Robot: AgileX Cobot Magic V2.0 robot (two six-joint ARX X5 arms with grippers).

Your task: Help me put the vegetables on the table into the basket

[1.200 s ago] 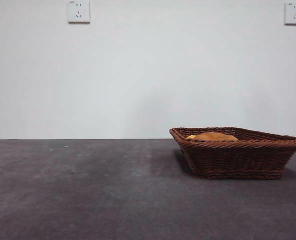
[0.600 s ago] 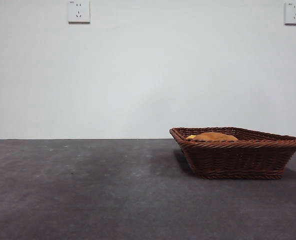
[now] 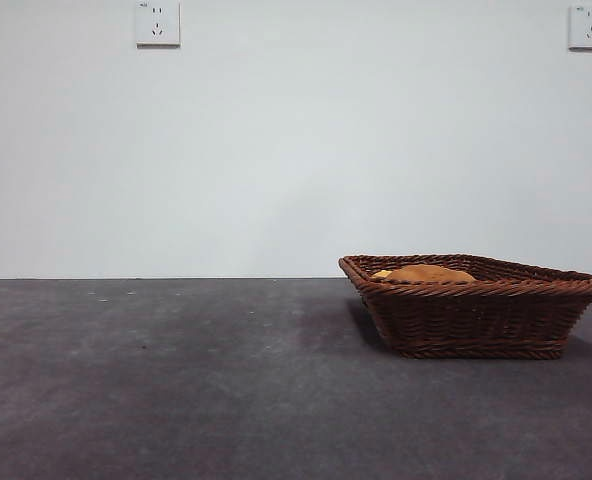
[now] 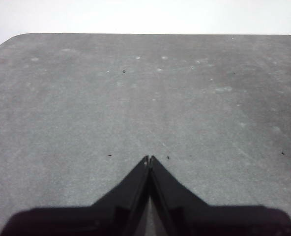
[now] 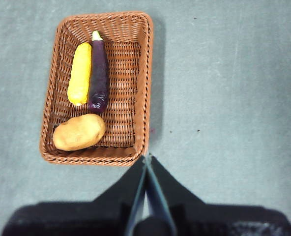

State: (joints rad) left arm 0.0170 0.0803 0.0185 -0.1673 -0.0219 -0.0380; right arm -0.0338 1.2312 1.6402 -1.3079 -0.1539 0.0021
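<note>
Seen from above through the right wrist view: brown wicker basket (image 5: 97,86) holding all three vegetables, resting on the dark grey table (image 5: 224,88). Yellow corn cob (image 5: 80,73) and dark purple eggplant (image 5: 99,72) laid side by side, touching along their length, in the part of the basket farther from the right gripper (image 5: 146,158). Orange-brown potato (image 5: 79,132) lying crosswise in the part nearer that gripper, just beside the ends of corn and eggplant. Right gripper raised above the table, jaws pressed together with tips meeting, holding nothing; tips just outside the basket's near corner, the vegetables ahead of the fingers and off to one side. Left gripper (image 4: 149,158) likewise closed tight, tips touching, nothing between them; only bare mottled table ahead of its fingers, with a pale wall beyond the far edge, none of the vegetables or the basket close to it. From the front view: basket (image 3: 476,305) standing on the table toward the right side, only the rounded top of the potato (image 3: 424,272) showing over the braided rim, with a sliver of yellow beside it; eggplant hidden behind the basket wall. Two white wall sockets (image 3: 157,22) high on the wall behind. Neither arm visible in that view.
</note>
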